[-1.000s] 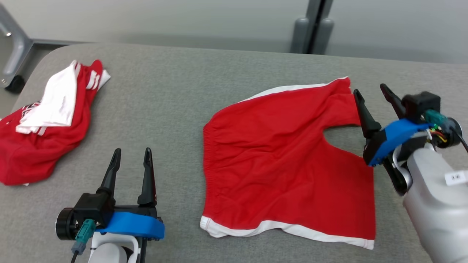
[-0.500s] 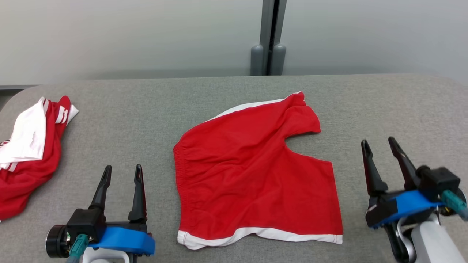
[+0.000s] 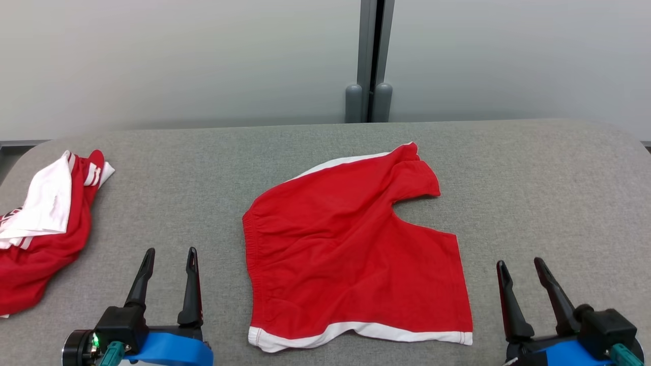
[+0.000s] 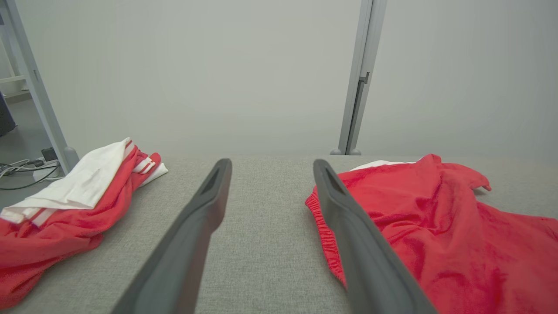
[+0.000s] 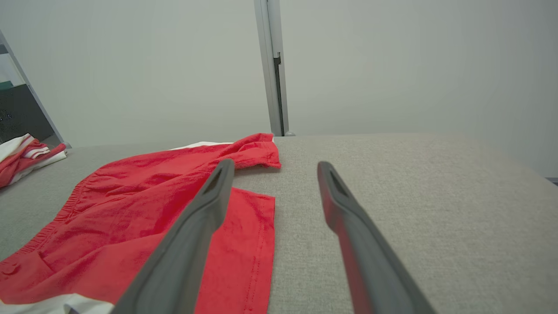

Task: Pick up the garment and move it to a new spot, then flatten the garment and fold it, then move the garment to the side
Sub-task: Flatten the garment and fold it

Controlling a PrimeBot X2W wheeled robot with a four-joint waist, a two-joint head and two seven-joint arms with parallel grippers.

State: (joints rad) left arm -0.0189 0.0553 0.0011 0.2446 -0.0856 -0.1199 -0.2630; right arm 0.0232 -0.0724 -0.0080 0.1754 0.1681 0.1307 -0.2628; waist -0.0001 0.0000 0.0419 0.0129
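I am hovering my left hand [image 3: 171, 250] and right hand [image 3: 520, 261], spread and empty, beside the mostly flat shorts [image 3: 351, 244], folding not yet begun.

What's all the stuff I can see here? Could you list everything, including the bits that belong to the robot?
shorts: one, red with white trim, spread out at the middle of the table
crumpled clothing pile: one, red and white, at the table's left edge
table: one, covered in grey fabric, under both garments
post: one, grey, upright behind the table's far edge
wall: one, pale grey, behind the table
cables: a few, dark and white, on the floor beyond the table's left end
left gripper: one, dark fingers, open and holding nothing, left of the shorts
right gripper: one, dark fingers, open and holding nothing, right of the shorts
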